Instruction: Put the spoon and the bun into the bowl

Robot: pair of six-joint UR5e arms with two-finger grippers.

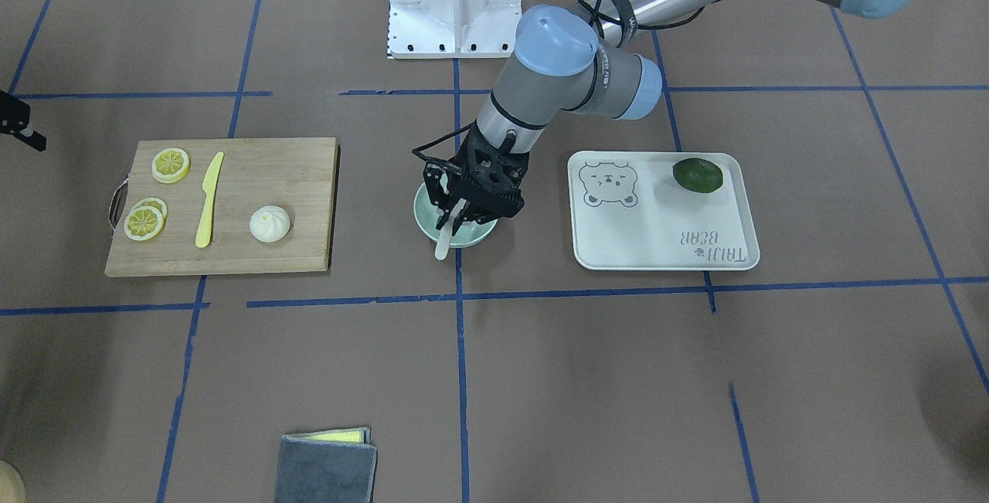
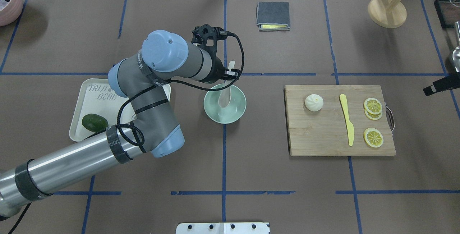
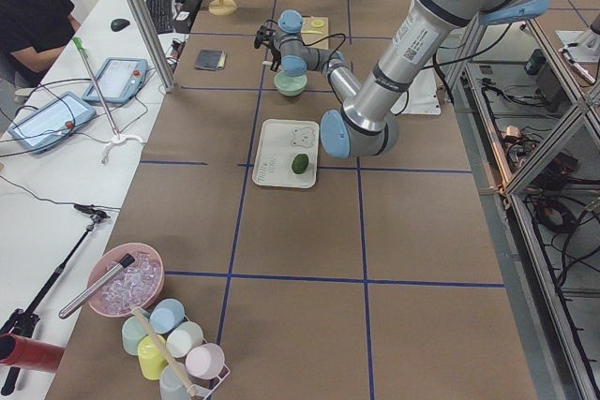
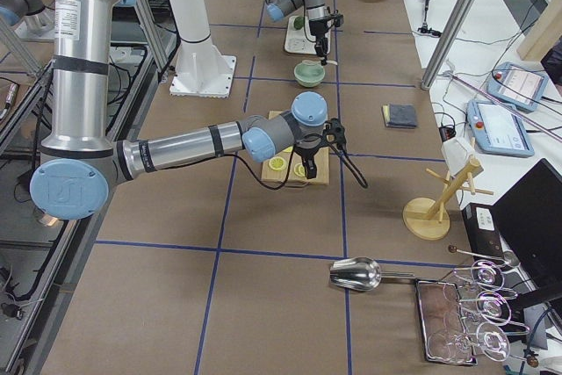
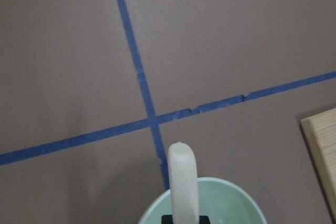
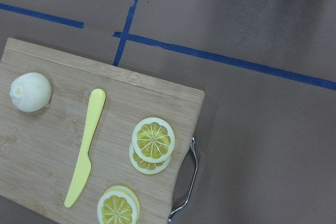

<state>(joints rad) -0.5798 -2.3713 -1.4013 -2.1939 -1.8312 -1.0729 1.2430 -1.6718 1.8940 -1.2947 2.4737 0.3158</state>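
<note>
The left gripper (image 1: 452, 219) hangs over the bowl (image 2: 235, 116), jaws closed on the handle of the spoon (image 2: 225, 98). Only its dark fingertips (image 5: 166, 219) show, cut off at the wrist view's bottom edge. The scoop lies in the bowl under the gripper, and the handle tilts out past the rim away from the robot. Well to its right, the bun (image 2: 314, 102) sits on the cutting board (image 2: 323, 137). Beyond the board the right gripper (image 2: 436, 87) is cropped, and its opening cannot be told.

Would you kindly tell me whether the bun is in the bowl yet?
Out: the bun sits on the cutting board, apart from the bowl.
</note>
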